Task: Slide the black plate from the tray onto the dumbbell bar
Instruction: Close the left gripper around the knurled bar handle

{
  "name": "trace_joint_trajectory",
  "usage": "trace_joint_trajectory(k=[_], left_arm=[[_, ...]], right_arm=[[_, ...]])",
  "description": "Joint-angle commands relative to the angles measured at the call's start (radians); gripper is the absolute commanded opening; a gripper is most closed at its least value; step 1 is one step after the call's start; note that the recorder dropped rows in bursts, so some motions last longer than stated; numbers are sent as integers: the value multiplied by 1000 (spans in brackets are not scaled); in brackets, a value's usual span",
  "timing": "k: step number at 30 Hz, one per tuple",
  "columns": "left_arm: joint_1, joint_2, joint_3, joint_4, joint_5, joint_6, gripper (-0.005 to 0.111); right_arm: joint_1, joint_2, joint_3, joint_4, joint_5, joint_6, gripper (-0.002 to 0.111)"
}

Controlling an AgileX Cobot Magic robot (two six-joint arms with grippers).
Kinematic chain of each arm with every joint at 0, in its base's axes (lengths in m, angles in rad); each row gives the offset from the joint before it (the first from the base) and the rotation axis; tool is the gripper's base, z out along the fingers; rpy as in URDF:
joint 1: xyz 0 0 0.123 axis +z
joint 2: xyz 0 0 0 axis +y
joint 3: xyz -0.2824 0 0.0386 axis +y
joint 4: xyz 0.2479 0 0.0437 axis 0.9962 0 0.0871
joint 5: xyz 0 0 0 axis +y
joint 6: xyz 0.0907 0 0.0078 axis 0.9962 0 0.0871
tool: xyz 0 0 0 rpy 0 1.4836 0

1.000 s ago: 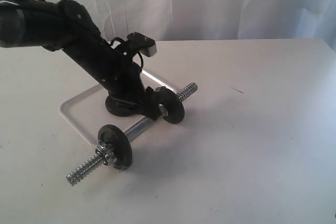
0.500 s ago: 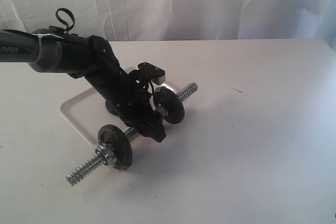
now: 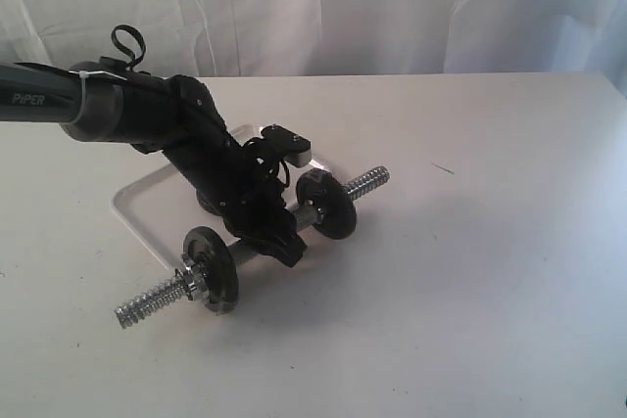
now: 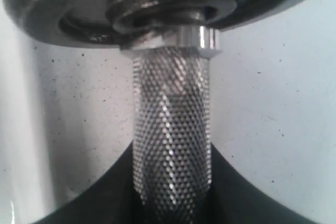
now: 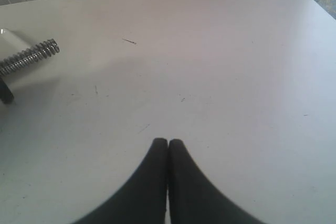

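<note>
The dumbbell bar [image 3: 257, 245] lies slanted on the table in front of the tray [image 3: 135, 225], with a small black disc near each threaded end. My left gripper [image 3: 281, 239] is shut on its knurled middle. In the left wrist view the knurled rod [image 4: 170, 108] runs between my fingers [image 4: 105, 200] up to a collar and a black disc [image 4: 63, 9]. The black plate [image 3: 206, 206] lies in the tray, mostly hidden under my left arm. My right gripper [image 5: 168, 142] is shut on nothing above bare table, and one threaded bar end [image 5: 31, 57] shows beyond it.
White curtains hang behind the white table [image 3: 470, 271]. A small dark mark [image 3: 443, 168] lies on the table to the right of the bar. The right arm does not show in the exterior view.
My left gripper came down from over the tray and closed on the bar's middle. The bar has turned slightly, its far end moving right and its near end left.
</note>
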Motion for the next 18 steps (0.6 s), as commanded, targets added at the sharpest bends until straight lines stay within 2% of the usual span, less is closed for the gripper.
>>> trace_joint_trajectory(k=[1, 18], left_arm=[[-2, -29, -4, -42, -51, 15, 0], [-2, -179, -4, -44, -68, 48, 0]], right_arm=[[-2, -5, 4, -5, -11, 1, 0], [-2, -5, 4, -5, -11, 1, 0]])
